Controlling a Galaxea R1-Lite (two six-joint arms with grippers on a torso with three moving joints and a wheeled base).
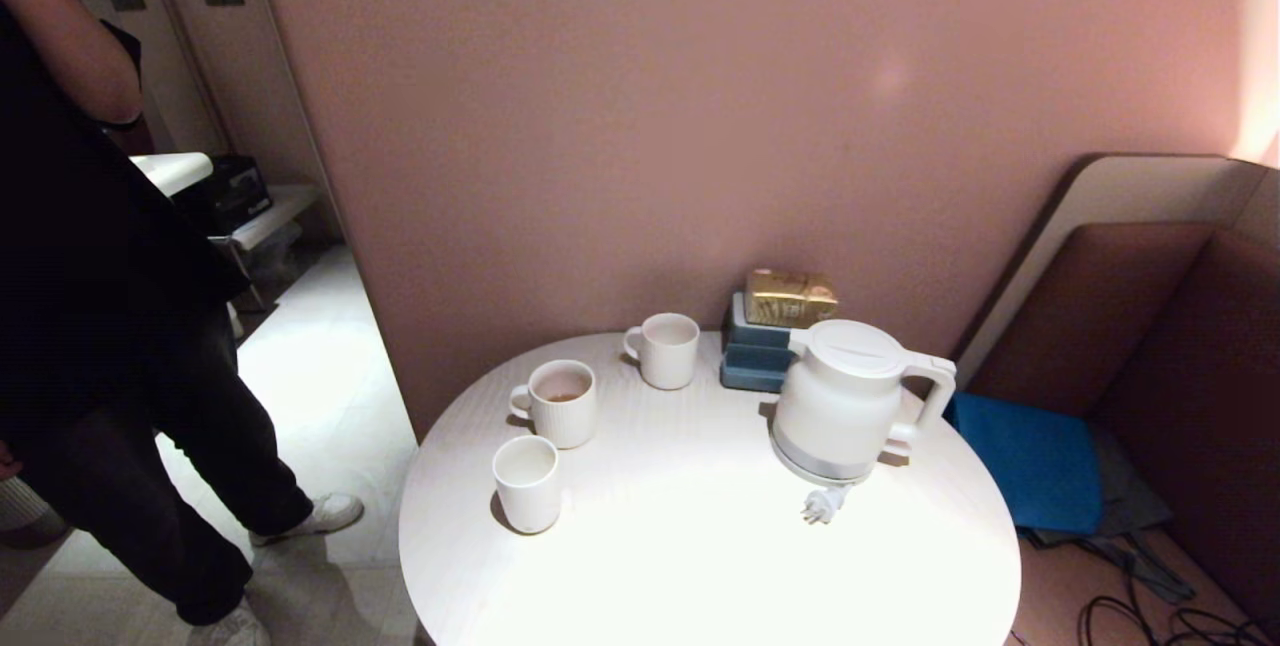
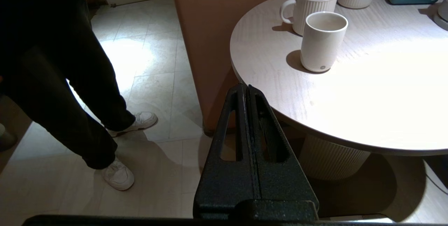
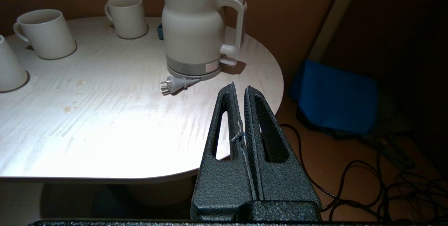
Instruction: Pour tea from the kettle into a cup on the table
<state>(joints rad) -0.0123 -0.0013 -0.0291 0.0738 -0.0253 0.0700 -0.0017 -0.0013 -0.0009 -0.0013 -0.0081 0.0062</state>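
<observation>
The white kettle [image 1: 845,401] [image 3: 196,30] stands on its base at the right of the round white table [image 1: 700,566] [image 2: 350,96] [image 3: 105,121], handle to the right. At the left stand three white cups: a smooth one [image 1: 528,483] [image 2: 323,40] nearest, a ribbed one [image 1: 560,404] [image 2: 309,4] holding a little brownish tea [image 1: 566,394], and a ribbed one [image 1: 665,350] [image 3: 127,16] at the back. Neither arm shows in the head view. My left gripper [image 2: 245,86] hangs shut and empty off the table's left edge. Off the right front edge my right gripper [image 3: 239,87] is shut, holding nothing.
A person in dark clothes [image 1: 100,326] [image 2: 70,79] stands on the floor to the left. Blue boxes [image 1: 755,361] with a gold packet [image 1: 790,298] sit behind the kettle. Its loose plug [image 1: 822,506] lies on the table. A blue cushion [image 1: 1030,461] and cables [image 3: 385,177] lie at the right.
</observation>
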